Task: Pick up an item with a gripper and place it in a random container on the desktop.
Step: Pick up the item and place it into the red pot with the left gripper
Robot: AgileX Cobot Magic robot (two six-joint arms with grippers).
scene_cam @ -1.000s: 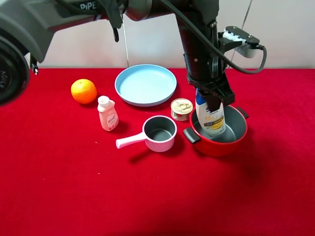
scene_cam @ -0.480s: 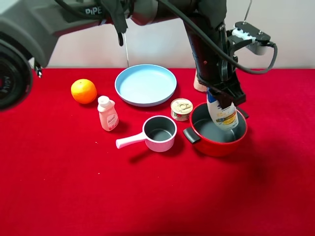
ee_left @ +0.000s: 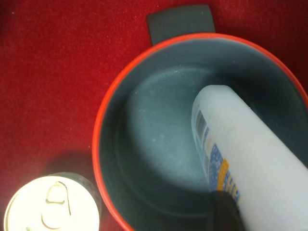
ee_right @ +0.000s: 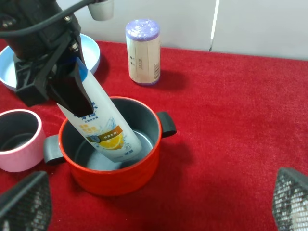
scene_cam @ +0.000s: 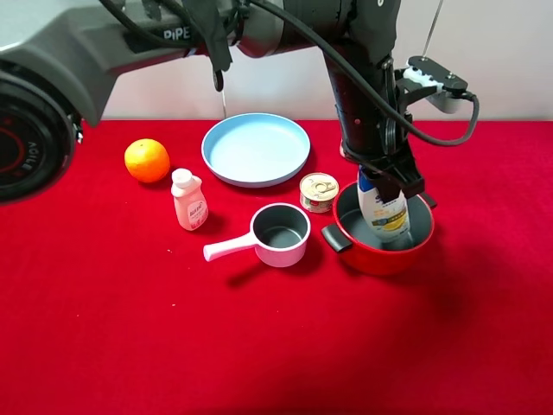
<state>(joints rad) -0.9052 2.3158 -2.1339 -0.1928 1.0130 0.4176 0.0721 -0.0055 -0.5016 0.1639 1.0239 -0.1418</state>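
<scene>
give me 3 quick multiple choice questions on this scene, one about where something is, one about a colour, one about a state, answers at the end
1. Where is the base of the shampoo bottle?
A) in the pink saucepan
B) inside the red pot
C) on the blue plate

2. What colour is the lid of the cylinder near the pot?
A) green
B) black
C) purple

3. How is the bottle held at this moment?
A) tilted, gripped by the left claw
B) upright and free
C) lying flat outside the pot

Answers:
1 B, the left wrist view shows its base within the pot's rim.
2 C, the right wrist view shows the purple lid.
3 A, it leans while the claw clamps its upper part.
</scene>
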